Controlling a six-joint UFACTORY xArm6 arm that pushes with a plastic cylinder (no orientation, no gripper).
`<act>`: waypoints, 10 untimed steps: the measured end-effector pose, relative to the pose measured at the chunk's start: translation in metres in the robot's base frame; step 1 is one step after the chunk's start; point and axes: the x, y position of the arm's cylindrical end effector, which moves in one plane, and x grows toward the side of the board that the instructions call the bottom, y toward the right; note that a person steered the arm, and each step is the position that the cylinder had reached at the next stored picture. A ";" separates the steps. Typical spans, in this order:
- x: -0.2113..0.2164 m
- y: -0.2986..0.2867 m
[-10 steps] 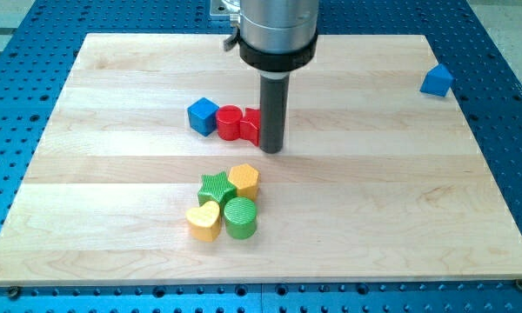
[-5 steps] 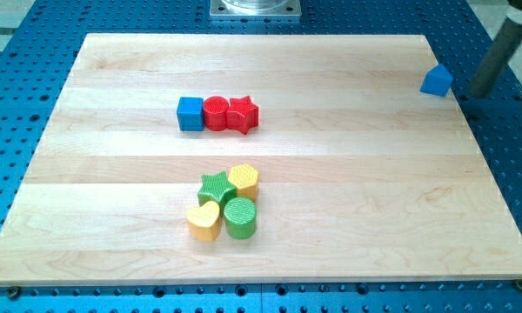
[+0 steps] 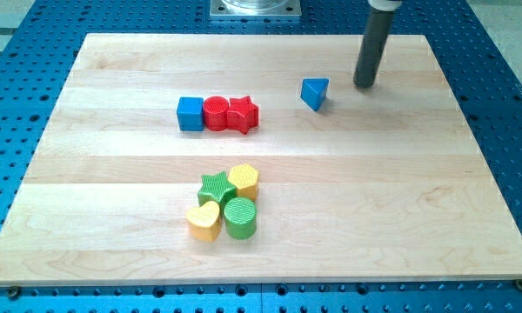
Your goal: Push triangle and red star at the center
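The blue triangle (image 3: 314,92) lies on the wooden board (image 3: 418,191), right of centre in the upper half. The red star (image 3: 243,115) sits left of it, touching a red cylinder (image 3: 216,114), which touches a blue cube (image 3: 190,114); the three form a row. My tip (image 3: 364,85) stands on the board just to the right of the blue triangle, a short gap apart from it and slightly higher in the view.
A cluster sits below the row: a green star (image 3: 215,188), a yellow hexagon (image 3: 244,180), a yellow heart (image 3: 204,221) and a green cylinder (image 3: 240,217). The blue perforated table (image 3: 505,104) surrounds the board.
The blue triangle has moved from the board's upper right edge leftward onto the board. My tip went from beside the red star to the right edge, then came left behind the triangle.
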 end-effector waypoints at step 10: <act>0.057 -0.338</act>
